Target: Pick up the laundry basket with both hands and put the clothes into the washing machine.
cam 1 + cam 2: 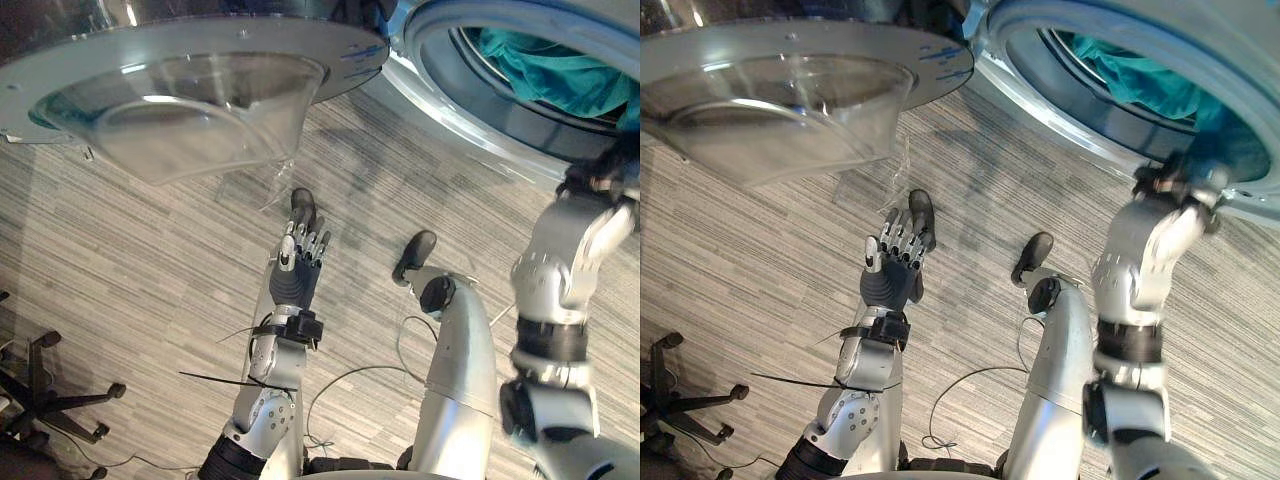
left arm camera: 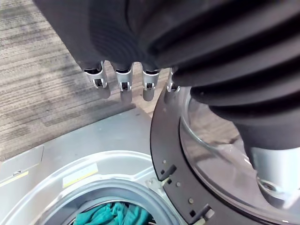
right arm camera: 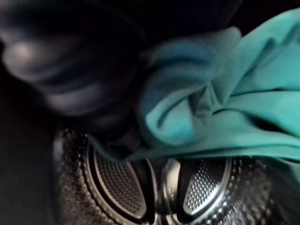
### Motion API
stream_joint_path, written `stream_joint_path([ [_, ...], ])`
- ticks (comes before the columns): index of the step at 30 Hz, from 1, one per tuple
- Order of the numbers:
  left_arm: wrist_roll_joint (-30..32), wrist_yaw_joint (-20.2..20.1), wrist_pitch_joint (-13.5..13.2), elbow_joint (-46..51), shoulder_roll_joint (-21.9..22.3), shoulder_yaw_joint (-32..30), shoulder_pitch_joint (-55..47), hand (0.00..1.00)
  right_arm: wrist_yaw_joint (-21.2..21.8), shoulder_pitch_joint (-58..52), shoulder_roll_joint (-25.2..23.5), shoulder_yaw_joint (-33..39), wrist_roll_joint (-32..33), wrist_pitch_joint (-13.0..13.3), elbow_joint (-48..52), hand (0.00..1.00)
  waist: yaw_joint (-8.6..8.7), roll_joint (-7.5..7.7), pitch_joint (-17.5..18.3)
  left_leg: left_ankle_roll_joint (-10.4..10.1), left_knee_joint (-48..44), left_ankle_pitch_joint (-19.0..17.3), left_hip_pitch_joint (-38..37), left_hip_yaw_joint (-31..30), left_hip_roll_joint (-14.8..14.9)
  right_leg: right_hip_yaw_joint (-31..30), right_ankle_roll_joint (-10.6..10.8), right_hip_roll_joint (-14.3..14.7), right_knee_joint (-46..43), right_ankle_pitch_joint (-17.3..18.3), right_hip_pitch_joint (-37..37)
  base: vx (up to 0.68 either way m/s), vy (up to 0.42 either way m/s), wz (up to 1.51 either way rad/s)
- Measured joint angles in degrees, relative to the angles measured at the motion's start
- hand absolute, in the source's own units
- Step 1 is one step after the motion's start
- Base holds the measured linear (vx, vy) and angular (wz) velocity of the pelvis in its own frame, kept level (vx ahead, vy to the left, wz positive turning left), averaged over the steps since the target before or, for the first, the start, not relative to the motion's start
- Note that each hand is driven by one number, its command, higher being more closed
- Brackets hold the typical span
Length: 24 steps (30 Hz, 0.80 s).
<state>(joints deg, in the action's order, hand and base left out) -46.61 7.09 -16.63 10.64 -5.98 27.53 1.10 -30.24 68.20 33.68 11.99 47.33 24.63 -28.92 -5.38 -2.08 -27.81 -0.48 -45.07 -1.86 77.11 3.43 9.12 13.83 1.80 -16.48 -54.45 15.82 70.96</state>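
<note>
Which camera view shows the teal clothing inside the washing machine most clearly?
The right wrist view: the teal clothing shows up close, its folds against the perforated drum. Both eye views show part of it through the doorway of the washing machine; the left wrist view shows a small patch.

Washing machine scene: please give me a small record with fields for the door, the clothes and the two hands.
door: round glass-windowed washing machine door, open
clothes: teal cloth, lying inside the perforated steel drum
left hand: open, holding nothing, above the grey striped floor
right hand: reached into the drum, close beside the teal cloth
</note>
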Motion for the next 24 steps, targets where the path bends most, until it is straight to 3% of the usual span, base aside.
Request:
stream_joint_path([
  [3, -0.1, -0.9, 0.0, -2.4, 0.1, 3.9, 0.6, 0.0, 4.3, 8.3, 3.7, -3.9, 9.5, -2.6, -12.5, 1.0, -1.19, -0.01, 0.0, -0.1, 0.7, 0.0, 0.1, -0.1, 0.3, 0.4, 0.2, 0.3, 0.1, 0.1, 0.1, -0.04, -0.02, -0.04],
  [6, -0.1, -0.9, 0.1, -3.9, 0.2, 6.3, 0.8, 0.0, 5.7, 11.4, 4.7, -8.1, 13.2, -5.5, -20.1, 1.0, -2.05, -0.03, 0.0, -0.3, 1.7, -0.1, 1.2, -0.4, 0.5, 1.1, 0.5, 0.3, 0.1, 0.4, 1.2, -0.05, -0.025, 0.01],
  [11, -0.1, -0.5, 0.3, -4.8, 1.2, 6.8, 1.3, 0.0, 5.3, 15.0, 8.0, -15.0, 15.4, -7.5, -27.7, 1.0, -2.95, -0.06, 0.0, -0.8, 3.2, 2.3, 5.4, -1.2, -0.2, 2.6, -0.2, -0.5, -0.3, 0.2, 5.3, -0.04, -0.015, 0.13],
  [17, 0.0, 0.7, 0.5, -4.9, 3.4, 6.4, 1.4, 0.0, 5.2, 16.3, 10.3, -23.0, 17.2, -8.6, -30.6, 1.0, -3.33, -0.06, 0.0, -0.9, 3.5, 2.5, 6.6, -1.6, -0.1, 3.4, -0.2, -0.6, 0.0, 0.2, 6.0, -0.01, -0.003, 0.04],
  [20, -0.6, 0.8, 0.5, -4.8, 4.8, 5.3, 1.7, 0.0, 5.1, 20.7, 14.5, -27.4, 19.4, -8.8, -28.3, 1.0, -3.09, -0.05, 0.0, -0.8, 3.1, 2.5, 6.9, -1.7, 0.4, 3.4, -0.9, 0.1, 0.7, -0.4, 6.0, -0.04, 0.002, -0.16],
  [21, -0.8, 0.8, 0.5, -4.4, 4.9, 4.9, 1.8, 0.0, 5.1, 23.5, 16.4, -27.8, 19.9, -8.4, -25.4, 1.0, -3.05, -0.04, 0.0, -0.8, 2.8, 2.5, 7.2, -1.7, 1.0, 3.5, -0.9, 0.7, 1.3, -1.0, 6.0, -0.05, 0.007, -0.3],
  [22, -1.2, 0.8, 0.5, -4.2, 5.4, 4.3, 2.0, 0.0, 5.2, 24.2, 16.3, -26.3, 19.5, -5.0, -20.8, 1.0, -3.3, -0.09, 0.0, -0.8, 2.6, 2.5, 7.7, -1.4, 1.3, 3.2, -1.0, 1.0, 1.8, -1.5, 6.6, -0.05, 0.008, -0.33],
  [23, -1.2, 0.8, 0.4, -4.1, 5.7, 3.7, 2.0, 0.0, 5.3, 24.6, 16.3, -26.5, 19.6, -4.9, -18.7, 1.0, -3.29, -0.09, 0.0, -0.7, 2.4, 2.4, 8.1, -1.3, 1.7, 3.2, -1.0, 1.4, 2.0, -1.8, 6.8, -0.05, 0.009, -0.35],
  [24, -1.3, 1.0, 0.4, -3.9, 6.0, 2.9, 2.3, 0.0, 4.7, 26.1, 16.3, -26.7, 19.4, -4.6, -15.5, 0.0, -3.13, -0.03, 0.0, -0.5, 1.9, 2.3, 8.8, -1.3, 2.2, 3.2, -1.1, 1.9, 2.4, -2.4, 7.3, -0.05, 0.008, -0.34],
])
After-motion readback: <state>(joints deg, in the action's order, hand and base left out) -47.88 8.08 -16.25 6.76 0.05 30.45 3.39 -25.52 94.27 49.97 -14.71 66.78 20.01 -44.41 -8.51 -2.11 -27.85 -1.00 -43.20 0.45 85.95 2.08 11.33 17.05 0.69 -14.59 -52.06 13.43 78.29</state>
